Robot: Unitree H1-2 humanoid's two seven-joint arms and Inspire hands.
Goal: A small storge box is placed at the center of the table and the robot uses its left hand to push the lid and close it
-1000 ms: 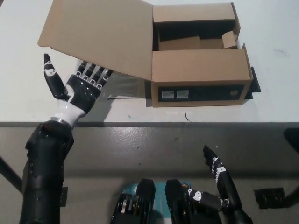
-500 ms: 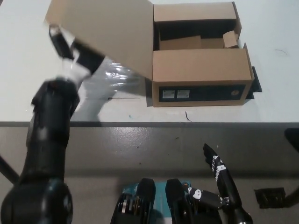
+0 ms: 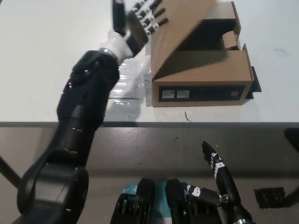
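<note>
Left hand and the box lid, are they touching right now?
Touching. In the head view, the left hand has its fingers spread flat against the outer face of the raised lid of the cardboard box, with no gap visible between them.

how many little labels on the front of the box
2: side by side on the dark front strip of the box, the left label next to the right label. Other faces are out of view.

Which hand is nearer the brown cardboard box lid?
Left. The left hand is pressed against the brown cardboard box lid, fingers spread. The right hand rests low, below the table edge, apart from the box.
</note>
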